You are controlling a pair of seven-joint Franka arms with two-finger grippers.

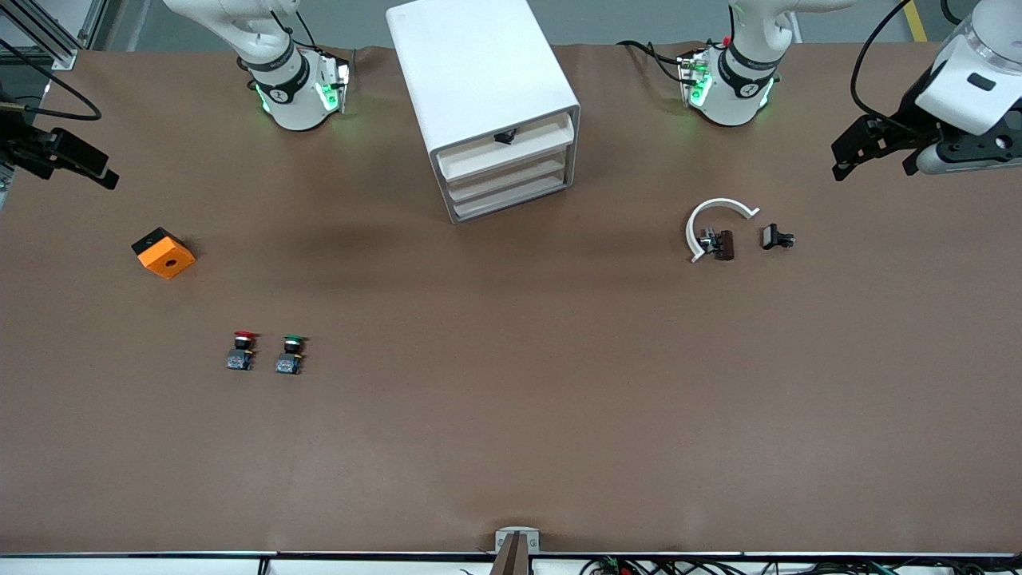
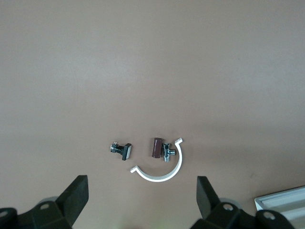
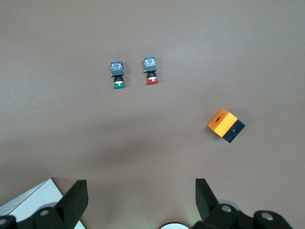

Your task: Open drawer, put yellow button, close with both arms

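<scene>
The white cabinet point(image 1: 479, 72) stands at the table's back middle, between the two arm bases. Its uppermost drawer point(image 1: 511, 153) looks pushed in, with a small black knob point(image 1: 505, 136) on its front. The yellow button is not in view. My left gripper point(image 1: 872, 168) hangs open and empty above the left arm's end of the table; its wrist view shows the spread fingers point(image 2: 76, 193) above the white C-shaped ring, the brown part and the black part. My right gripper point(image 1: 96, 168) hangs open and empty above the right arm's end; its fingers point(image 3: 76, 195) are wide apart.
A red-capped button point(image 1: 241, 350) and a green-capped button point(image 1: 291, 354) stand side by side toward the right arm's end. An orange box point(image 1: 164, 252) lies farther from the front camera. A white C-shaped ring point(image 1: 711, 216), a brown part point(image 1: 722, 243) and a black part point(image 1: 774, 237) lie toward the left arm's end.
</scene>
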